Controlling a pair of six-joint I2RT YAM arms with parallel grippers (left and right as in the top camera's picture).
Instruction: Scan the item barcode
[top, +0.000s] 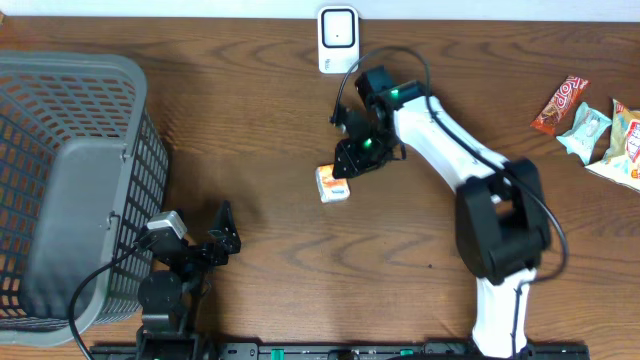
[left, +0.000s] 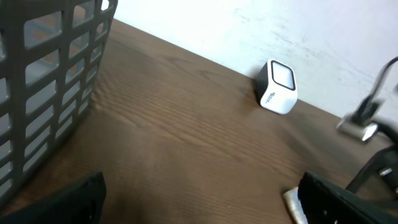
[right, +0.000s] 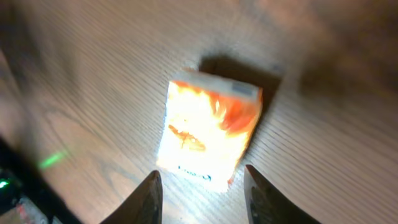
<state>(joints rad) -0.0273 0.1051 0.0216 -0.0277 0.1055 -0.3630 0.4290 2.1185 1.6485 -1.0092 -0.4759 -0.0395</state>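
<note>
The small orange packet (top: 332, 184) lies flat on the table (top: 250, 110) near the middle of the overhead frame, well apart from the white scanner (top: 338, 40) standing at the top edge. The right gripper (right: 202, 174) hangs directly above the packet. In the right wrist view its two fingers stand apart at the bottom of the frame, with the packet's near edge just between their tips. The packet appears to rest free rather than pinched, though glare washes out that edge and I cannot be sure of contact.

The left gripper (left: 202, 202) sits at the lower left beside the grey basket (top: 140, 170), jaws spread wide and holding nothing.

As I judge it, the task is at an early stage. No barcode is facing the scanner window, and none is visible on the packet's upper face. Gripping the packet, lifting it and turning its code toward the scanner are all left to do.
</note>
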